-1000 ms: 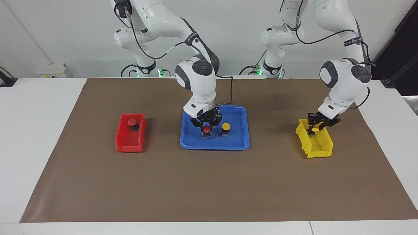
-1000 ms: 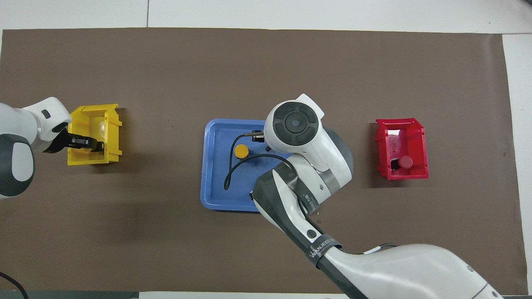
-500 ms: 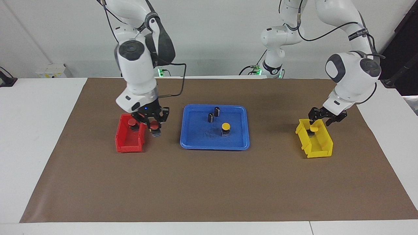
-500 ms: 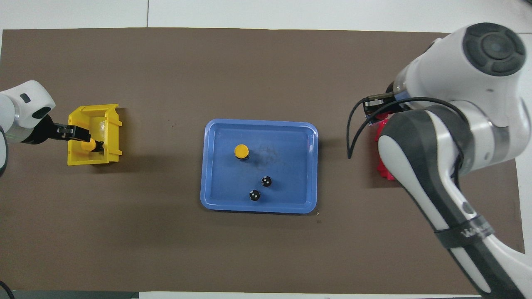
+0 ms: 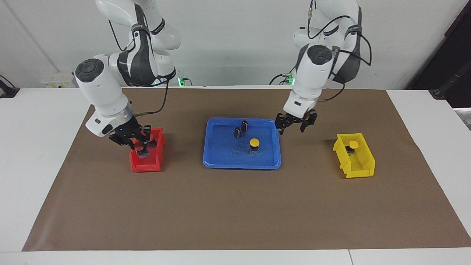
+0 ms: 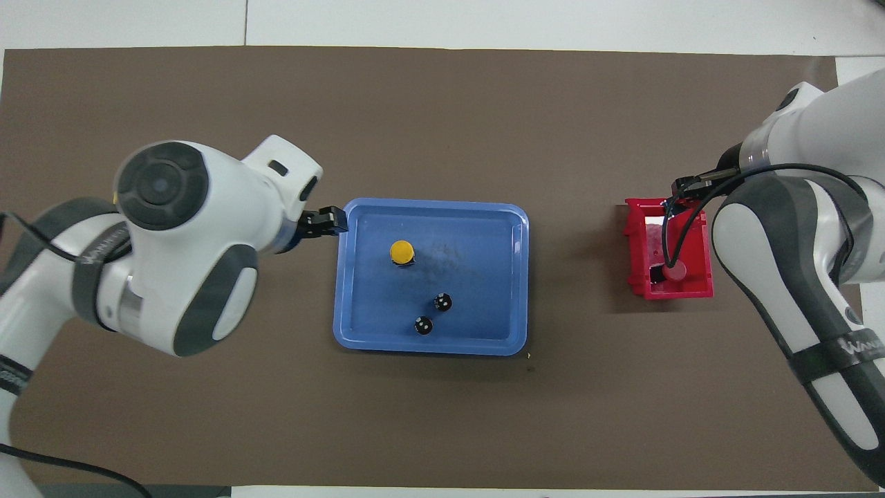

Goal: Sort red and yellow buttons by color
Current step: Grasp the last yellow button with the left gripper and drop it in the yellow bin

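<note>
My right gripper (image 5: 140, 145) hangs low over the red bin (image 5: 147, 166), shut on a red button (image 5: 142, 151). A second red button (image 6: 675, 270) lies in the part of that bin nearer to the robots. One yellow button (image 5: 254, 142) stands in the blue tray (image 5: 220, 162), also visible from overhead as a yellow button (image 6: 402, 252). Another yellow button (image 5: 353, 144) sits in the yellow bin (image 5: 362, 163). My left gripper (image 5: 293, 125) is open and holds nothing, above the tray's edge toward the left arm's end.
Two small dark cylinders (image 5: 244, 125) (image 5: 237, 132) stand in the tray, nearer to the robots than the yellow button. A brown mat (image 5: 235, 209) covers the table. In the overhead view the left arm hides the yellow bin.
The right arm carried the red button from the tray to the red bin. The left gripper opened, left a yellow button in the yellow bin, and swung to the tray's edge.
</note>
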`<state>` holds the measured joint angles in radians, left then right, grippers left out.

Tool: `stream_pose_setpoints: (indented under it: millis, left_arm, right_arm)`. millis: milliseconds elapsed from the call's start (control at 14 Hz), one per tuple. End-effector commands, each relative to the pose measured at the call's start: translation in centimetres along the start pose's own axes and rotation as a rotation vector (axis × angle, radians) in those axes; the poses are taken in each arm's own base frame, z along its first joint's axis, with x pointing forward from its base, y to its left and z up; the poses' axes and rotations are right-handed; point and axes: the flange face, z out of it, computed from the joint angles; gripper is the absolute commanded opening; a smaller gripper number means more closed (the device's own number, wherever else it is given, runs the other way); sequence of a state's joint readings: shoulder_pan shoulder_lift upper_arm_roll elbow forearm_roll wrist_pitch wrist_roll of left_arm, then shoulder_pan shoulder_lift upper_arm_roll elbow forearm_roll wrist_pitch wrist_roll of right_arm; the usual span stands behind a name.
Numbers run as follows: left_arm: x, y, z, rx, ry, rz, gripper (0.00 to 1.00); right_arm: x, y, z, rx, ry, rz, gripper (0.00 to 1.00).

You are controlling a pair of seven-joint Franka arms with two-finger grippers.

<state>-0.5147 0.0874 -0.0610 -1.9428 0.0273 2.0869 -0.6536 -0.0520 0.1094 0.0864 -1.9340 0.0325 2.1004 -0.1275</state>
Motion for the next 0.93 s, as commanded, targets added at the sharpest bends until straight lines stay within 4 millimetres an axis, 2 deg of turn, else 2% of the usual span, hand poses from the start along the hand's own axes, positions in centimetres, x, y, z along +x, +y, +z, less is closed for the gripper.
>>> stream_pose_setpoints:
  millis: [0, 71, 286, 357, 429, 571, 643, 714, 857]
  left_arm:
    - [-0.4, 4.5, 3.0, 0.028, 0.027, -0.051, 0.91]
    - [-0.9, 6.1, 3.9, 0.033, 0.021, -0.052, 0.91]
    - [-1.1, 7.3, 5.8, 0.010, 0.036, -0.055, 0.91]
    - [-1.0, 7.7, 7.1, 0.010, 0.033, -0.059, 0.91]
    - [-1.7, 8.8, 7.7, 0.007, 0.031, -0.047, 0.91]
    - [-1.7, 8.9, 8.5, 0.008, 0.030, -0.045, 0.89]
    - [-1.7, 8.9, 8.5, 0.007, 0.022, -0.056, 0.65]
    - [-1.7, 8.9, 8.4, 0.006, 0.021, -0.066, 0.01]
    - [-1.7, 8.8, 8.4, 0.013, 0.014, -0.069, 0.01]
  right_arm:
    - [-3.4, -0.4, 2.1, 0.007, 0.046, -0.009, 0.34]
    - [-3.9, -0.4, 2.6, 0.004, 0.053, -0.016, 0.34]
    - [-4.6, -0.1, 3.4, 0.003, 0.050, -0.021, 0.34]
    - [-4.9, -0.2, 3.8, 0.002, 0.051, -0.030, 0.34]
    - [-5.1, -0.1, 4.1, 0.000, 0.057, -0.030, 0.34]
    - [-5.7, 0.3, 4.6, -0.004, 0.065, -0.019, 0.34]
    - [-6.0, 0.7, 5.1, -0.001, 0.060, -0.012, 0.34]
    - [-6.1, 0.9, 5.3, 0.000, 0.057, -0.011, 0.35]
    - [-6.2, 1.0, 5.4, -0.003, 0.070, -0.009, 0.35]
